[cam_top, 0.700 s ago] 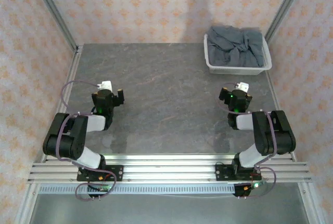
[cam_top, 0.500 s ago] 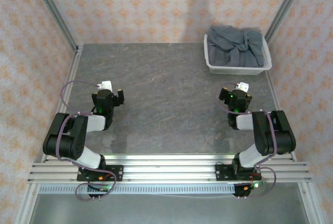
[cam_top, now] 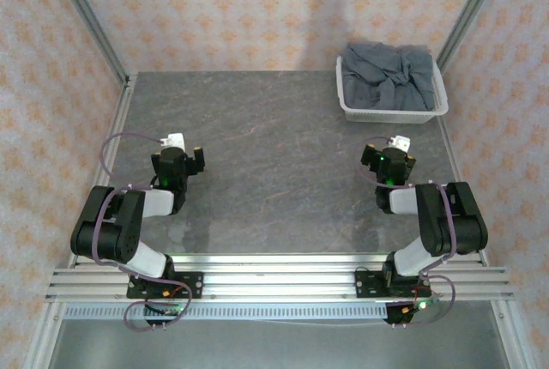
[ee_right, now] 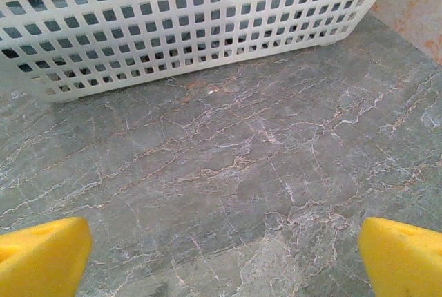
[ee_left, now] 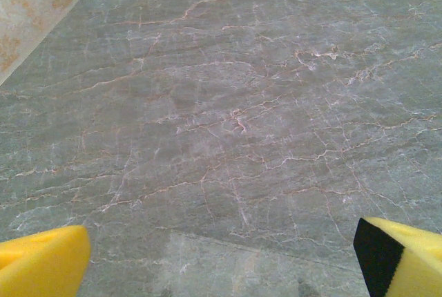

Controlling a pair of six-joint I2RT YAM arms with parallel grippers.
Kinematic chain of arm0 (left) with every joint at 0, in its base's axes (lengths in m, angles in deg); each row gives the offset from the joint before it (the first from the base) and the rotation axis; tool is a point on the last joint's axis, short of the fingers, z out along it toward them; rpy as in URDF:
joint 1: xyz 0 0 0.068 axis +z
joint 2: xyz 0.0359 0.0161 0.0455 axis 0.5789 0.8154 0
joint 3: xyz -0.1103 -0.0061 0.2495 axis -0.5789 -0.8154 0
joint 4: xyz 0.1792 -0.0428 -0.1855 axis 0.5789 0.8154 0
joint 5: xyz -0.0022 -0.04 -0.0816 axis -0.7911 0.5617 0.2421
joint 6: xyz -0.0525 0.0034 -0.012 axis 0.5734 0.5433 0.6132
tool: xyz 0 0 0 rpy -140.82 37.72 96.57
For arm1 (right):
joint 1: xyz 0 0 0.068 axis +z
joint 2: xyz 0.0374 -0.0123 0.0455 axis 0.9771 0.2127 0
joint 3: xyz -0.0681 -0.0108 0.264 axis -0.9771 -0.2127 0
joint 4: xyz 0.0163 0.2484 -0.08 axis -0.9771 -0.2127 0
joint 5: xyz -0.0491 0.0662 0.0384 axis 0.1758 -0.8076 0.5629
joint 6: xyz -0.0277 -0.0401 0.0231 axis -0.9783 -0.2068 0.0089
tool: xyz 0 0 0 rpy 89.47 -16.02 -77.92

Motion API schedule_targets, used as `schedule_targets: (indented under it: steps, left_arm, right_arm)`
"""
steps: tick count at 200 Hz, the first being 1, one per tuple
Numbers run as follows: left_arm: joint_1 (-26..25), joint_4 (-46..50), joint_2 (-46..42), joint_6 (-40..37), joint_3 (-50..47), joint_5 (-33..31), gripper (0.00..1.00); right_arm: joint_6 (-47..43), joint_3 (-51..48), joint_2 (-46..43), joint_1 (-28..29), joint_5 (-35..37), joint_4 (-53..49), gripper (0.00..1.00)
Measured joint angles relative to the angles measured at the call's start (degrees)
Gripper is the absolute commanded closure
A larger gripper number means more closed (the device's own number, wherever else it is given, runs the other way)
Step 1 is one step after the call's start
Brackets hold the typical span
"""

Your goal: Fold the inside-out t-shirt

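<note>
Inside-out t-shirt [cam_top: 390, 77] heaped in basket [cam_top: 390, 115], near released right pincer [ee_right: 221, 259], well apart from released left pincer [ee_left: 221, 259]

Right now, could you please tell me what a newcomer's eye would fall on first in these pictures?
First, the crumpled grey t-shirt heaped in the white basket at the far right corner of the table. Next, nearer the front edge, the left gripper and the right gripper both hang open above the grey veined surface, their yellow pads wide apart.
</note>
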Motion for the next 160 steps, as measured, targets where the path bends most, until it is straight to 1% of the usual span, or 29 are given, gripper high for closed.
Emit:
schedule_targets:
  steps: [24, 36, 50, 82, 99, 112, 122, 134, 145, 160]
  left_arm:
    - [0.0, 0.0, 0.0, 0.0, 0.0, 0.0, 0.00]
    - [0.0, 0.0, 0.0, 0.0, 0.0, 0.0, 0.00]
    - [0.0, 0.0, 0.0, 0.0, 0.0, 0.0, 0.00]
    - [0.0, 1.1, -0.6, -0.4, 0.3, 0.2, 0.00]
    - [-0.9, 5.9, -4.0, -0.9, 1.6, -0.1, 0.00]
    - [-2.0, 10.8, -8.4, -1.0, 3.3, 0.7, 0.00]
    - [-2.8, 14.8, -12.8, -1.0, 5.3, 3.3, 0.00]
    - [-3.8, 18.5, -17.0, -1.0, 7.9, 6.8, 0.00]
    - [-5.4, 22.3, -20.3, -1.4, 10.9, 10.3, 0.00]
    - [-9.6, 26.6, -23.8, -2.1, 15.0, 15.0, 0.00]
  right_arm:
    - [0.0, 0.0, -0.4, 0.2, 0.4, -0.2, 0.01]
    - [0.1, 0.0, -3.1, 0.7, 1.7, -2.9, 0.01]
    - [1.1, 0.2, -10.0, 1.3, 3.6, -8.3, 0.01]
    - [6.7, 3.9, -30.9, 1.4, 7.4, -22.5, 0.01]
    - [10.4, 9.7, -36.6, 1.3, 8.3, -32.7, 0.01]
    - [12.8, 16.0, -36.9, 1.3, 8.1, -40.5, 0.01]
    - [15.1, 21.1, -35.5, 0.9, 6.6, -45.4, 0.01]
    - [17.3, 25.9, -32.9, 0.2, 4.2, -49.0, 0.01]
    - [19.4, 30.1, -29.0, -0.7, 2.2, -51.9, 0.01]
    - [21.5, 36.3, -21.5, -2.1, 0.9, -55.3, 0.01]
